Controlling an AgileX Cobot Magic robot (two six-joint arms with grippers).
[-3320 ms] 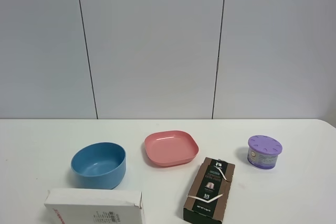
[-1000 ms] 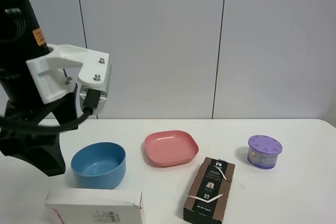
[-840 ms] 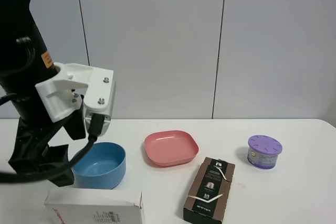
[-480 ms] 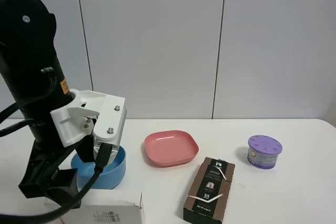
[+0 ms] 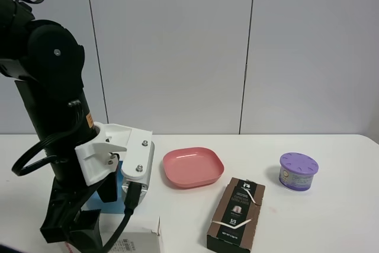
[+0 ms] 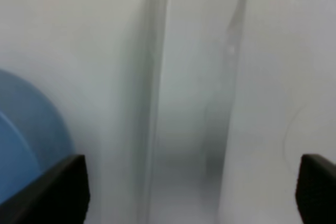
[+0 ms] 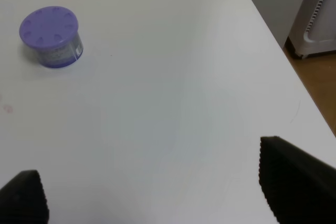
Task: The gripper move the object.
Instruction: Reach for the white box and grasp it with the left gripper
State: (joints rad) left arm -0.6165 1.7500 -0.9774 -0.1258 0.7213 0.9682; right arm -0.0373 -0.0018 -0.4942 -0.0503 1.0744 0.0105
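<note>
The left tool (image 6: 191,195) hangs spread wide and empty by the white box (image 5: 142,236). The box lies near-left on the counter (image 5: 331,217), just before the blue bowl (image 6: 26,145). The right tool (image 7: 157,192) gapes wide, empty.

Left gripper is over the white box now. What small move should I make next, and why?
Probably lower the left gripper a little, jaws open, before closing. The left wrist view shows its fingertips wide apart with the white box blurred between them and nothing gripped. The blue bowl sits close beside one finger, so I would not drift that way.
</note>
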